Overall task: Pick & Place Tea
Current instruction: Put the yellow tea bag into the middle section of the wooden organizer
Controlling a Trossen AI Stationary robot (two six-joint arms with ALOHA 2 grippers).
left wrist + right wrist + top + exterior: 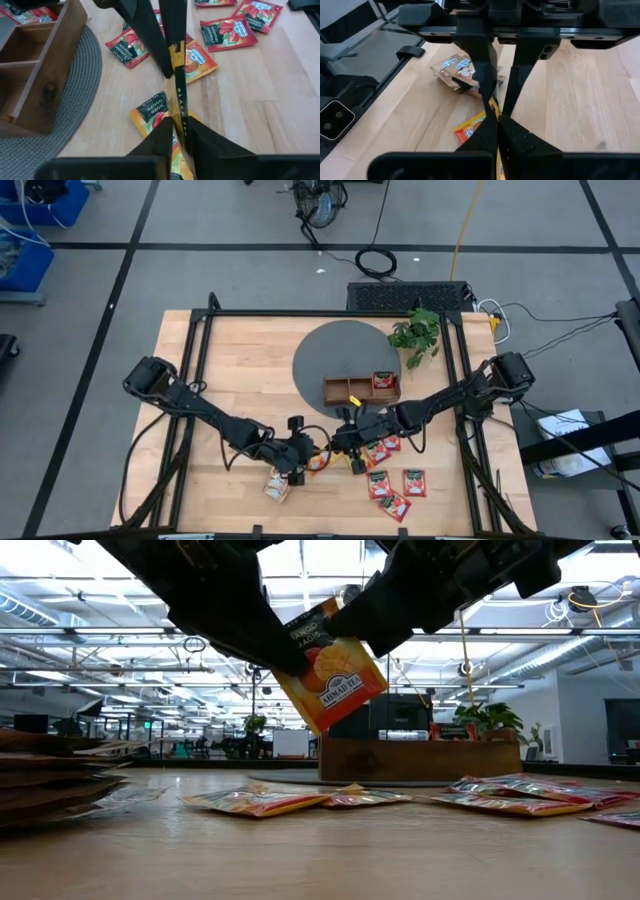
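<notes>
Midway above the tabletop, one orange sachet hangs pinched between both pincers.

Held off the tabletop [240,350], the orange sachet [330,668] sits between the left pincer [300,448] and the right pincer [345,442], which meet tip to tip just in front of the wooden tray [345,392]. The right pincer is clenched on the sachet's upper edge; the left pincer's fingers lie close along the same packet, and whether they have begun to let go I cannot tell. The sachet stands on edge, tilted, one corner pointing down. The tray lies just beyond it, nearer the right arm, so the right arm looks better placed to carry it in. One red sachet [382,380] already lies in the tray's end compartment; other red sachets [412,482] lie scattered flat nearby.
</notes>
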